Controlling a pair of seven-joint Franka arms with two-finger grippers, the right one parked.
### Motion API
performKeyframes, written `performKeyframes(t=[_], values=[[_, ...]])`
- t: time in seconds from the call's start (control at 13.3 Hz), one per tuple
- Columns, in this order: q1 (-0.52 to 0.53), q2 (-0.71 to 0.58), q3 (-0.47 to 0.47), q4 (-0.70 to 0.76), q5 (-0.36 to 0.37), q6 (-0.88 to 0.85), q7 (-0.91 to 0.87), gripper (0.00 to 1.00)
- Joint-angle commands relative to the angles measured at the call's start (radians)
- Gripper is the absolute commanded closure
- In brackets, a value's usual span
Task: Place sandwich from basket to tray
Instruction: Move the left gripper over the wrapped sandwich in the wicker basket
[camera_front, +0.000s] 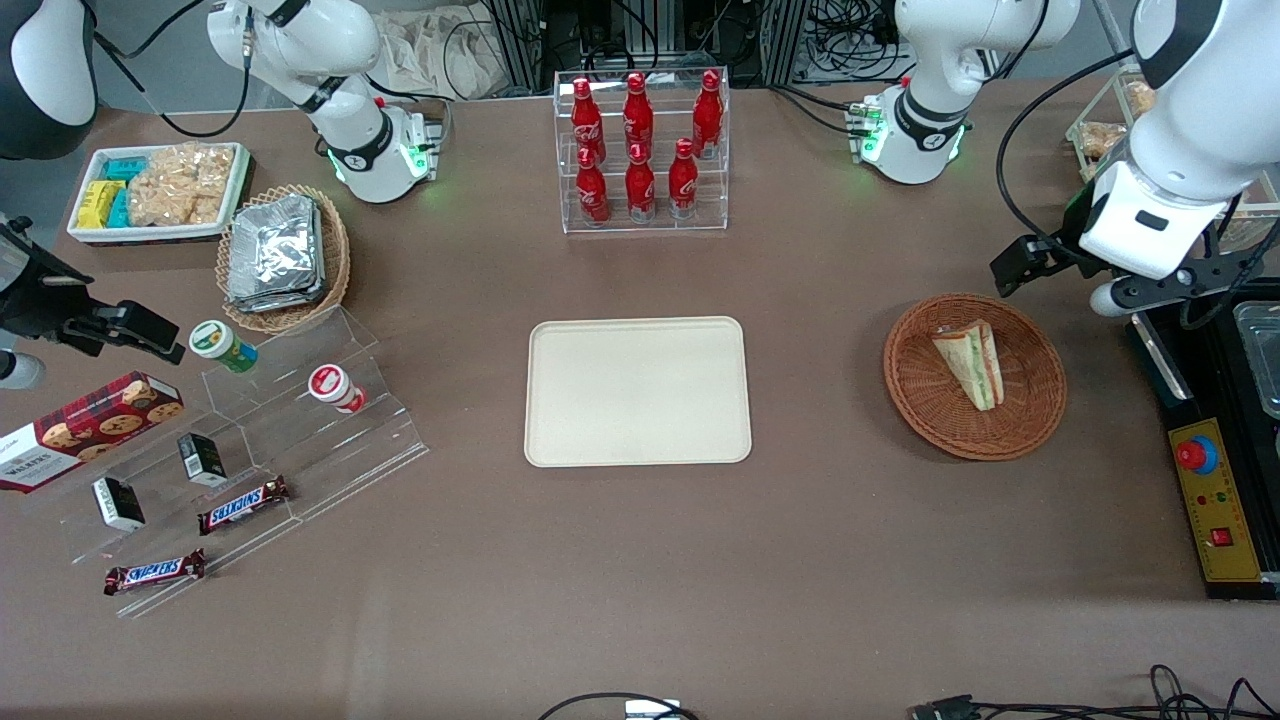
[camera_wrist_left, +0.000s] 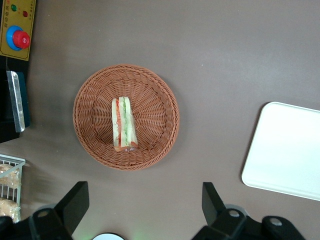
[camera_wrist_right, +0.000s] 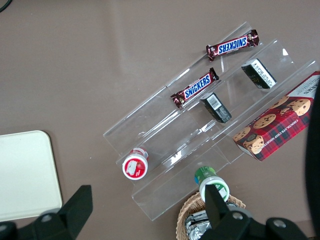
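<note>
The sandwich (camera_front: 972, 362) (camera_wrist_left: 124, 124), a pale wedge with green and red filling, lies in the middle of the round reddish-brown basket (camera_front: 910, 400) (camera_wrist_left: 160, 100) toward the working arm's end of the table. The cream tray (camera_front: 638, 390) (camera_wrist_left: 285, 150) lies flat at the table's middle, bare. My gripper (camera_front: 1060, 280) (camera_wrist_left: 145, 200) hangs high above the table beside the basket, a little farther from the front camera than the sandwich. It is open, with only bare tabletop showing between its black fingers (camera_wrist_left: 75, 200).
A yellow control box with a red button (camera_front: 1215, 500) (camera_wrist_left: 17, 30) sits by the basket at the table's end. A clear rack of red bottles (camera_front: 640, 150) stands farther back than the tray. Acrylic steps with snacks (camera_front: 250, 440) and an oval basket of foil packets (camera_front: 285, 255) lie toward the parked arm's end.
</note>
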Motion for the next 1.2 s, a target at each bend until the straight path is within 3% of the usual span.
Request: performKeyframes(t=[0.0, 0.23, 0.45, 0.75, 1.13], values=[[-0.013, 0.005, 0.01, 0.026, 0.011, -0.029, -0.019, 0.0], [-0.013, 0.002, 0.01, 0.004, 0.018, -0.046, -0.017, 0.0], [0.025, -0.056, 0.016, -0.13, 0.025, 0.029, -0.022, 0.0], [0.13, -0.173, -0.038, -0.437, 0.031, 0.276, -0.014, 0.0], [0.133, -0.132, -0.028, -0.718, 0.035, 0.654, -0.017, 0.0]])
